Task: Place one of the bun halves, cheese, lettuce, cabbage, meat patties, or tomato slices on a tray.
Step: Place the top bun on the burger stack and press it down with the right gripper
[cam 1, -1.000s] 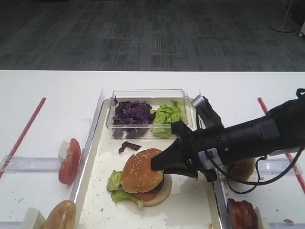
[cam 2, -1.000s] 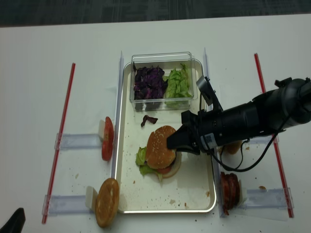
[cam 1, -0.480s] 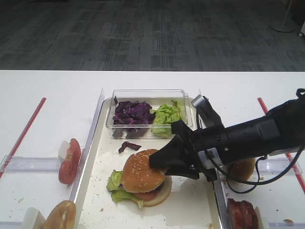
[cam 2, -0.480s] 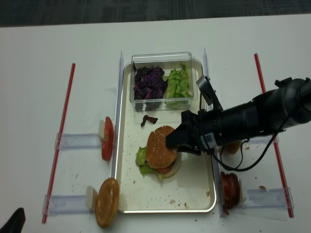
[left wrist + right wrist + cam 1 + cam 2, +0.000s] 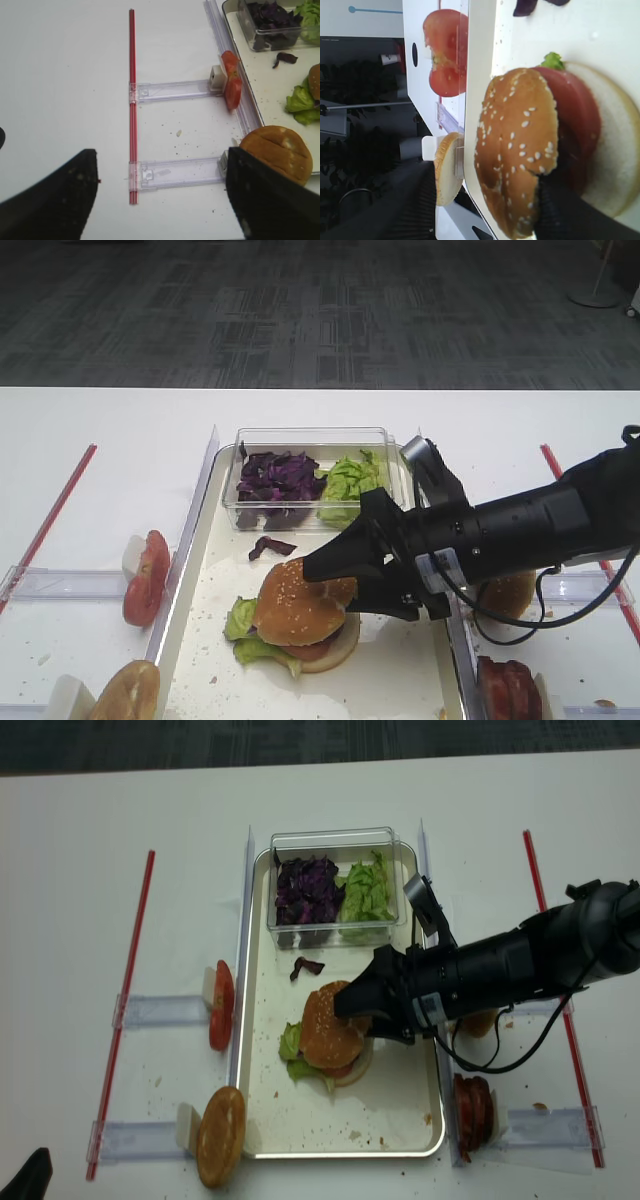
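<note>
Release step, by my reading — right gripper (image 5: 335, 578) has its jaws spread around the sesame bun top (image 5: 300, 600), which sits on the stacked burger mid-tray (image 5: 400, 680), nearer its left rim. Next move calls for a clean retreat — without dragging the bun.

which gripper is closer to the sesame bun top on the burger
Right. The right gripper is at the sesame bun top on the tray, jaws parted around its edge. The left gripper hangs over bare table well off to the left.
</note>
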Available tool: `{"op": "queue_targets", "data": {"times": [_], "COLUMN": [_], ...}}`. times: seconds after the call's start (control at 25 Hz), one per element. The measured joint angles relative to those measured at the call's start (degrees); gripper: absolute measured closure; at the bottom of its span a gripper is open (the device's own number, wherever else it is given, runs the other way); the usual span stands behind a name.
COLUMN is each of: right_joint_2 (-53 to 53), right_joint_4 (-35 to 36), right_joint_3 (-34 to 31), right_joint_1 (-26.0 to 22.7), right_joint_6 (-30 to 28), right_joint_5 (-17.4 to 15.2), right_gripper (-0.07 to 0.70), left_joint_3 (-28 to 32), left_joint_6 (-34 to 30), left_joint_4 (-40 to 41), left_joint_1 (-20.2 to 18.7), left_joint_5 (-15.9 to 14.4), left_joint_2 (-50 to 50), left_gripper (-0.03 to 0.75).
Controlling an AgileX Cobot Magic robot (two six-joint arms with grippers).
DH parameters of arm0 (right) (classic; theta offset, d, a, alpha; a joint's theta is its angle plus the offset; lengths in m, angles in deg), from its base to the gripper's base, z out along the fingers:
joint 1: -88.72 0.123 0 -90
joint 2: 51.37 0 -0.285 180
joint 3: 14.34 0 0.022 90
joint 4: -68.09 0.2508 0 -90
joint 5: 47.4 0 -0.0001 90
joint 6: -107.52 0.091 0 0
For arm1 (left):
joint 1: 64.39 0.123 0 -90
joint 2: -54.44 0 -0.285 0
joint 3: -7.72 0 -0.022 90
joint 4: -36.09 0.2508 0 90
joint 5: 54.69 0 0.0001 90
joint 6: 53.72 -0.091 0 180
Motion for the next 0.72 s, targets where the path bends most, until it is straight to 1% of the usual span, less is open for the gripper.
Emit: {"op": "queue_targets", "data": {"times": [0.2, 0.32, 0.48, 0.72], "right_joint_2": [0.0, 0.0, -0.52, -2.38], "right_joint_4": [0.0, -0.65, -2.98, -4.2], "right_joint_3": [0.0, 0.0, 0.0, 0.0], "right_joint_1": [-0.55, -2.59, -4.92, -5.22], "right_joint_6": [-0.12, -0.12, 0.27, 0.47], "right_joint_5": [-0.3, -1.17, -1.44, -1.72], "right_gripper": [0.196, 0.196, 0.196, 0.195], "left_joint_3": [0.0, 0.0, 0.0, 0.0], "left_joint_6": [0.0, 0.0, 0.0, 0.0], "left_joint_4": [0.0, 0.0, 0.0, -0.04], "left_joint_1": [0.0, 0.0, 0.0, 0.0], "left_joint_5": [0.0, 0.0, 0.0, 0.0], "left_joint_2": [0.0, 0.0, 0.0, 0.0], "left_gripper": [0.223, 0.223, 0.223, 0.223]}}
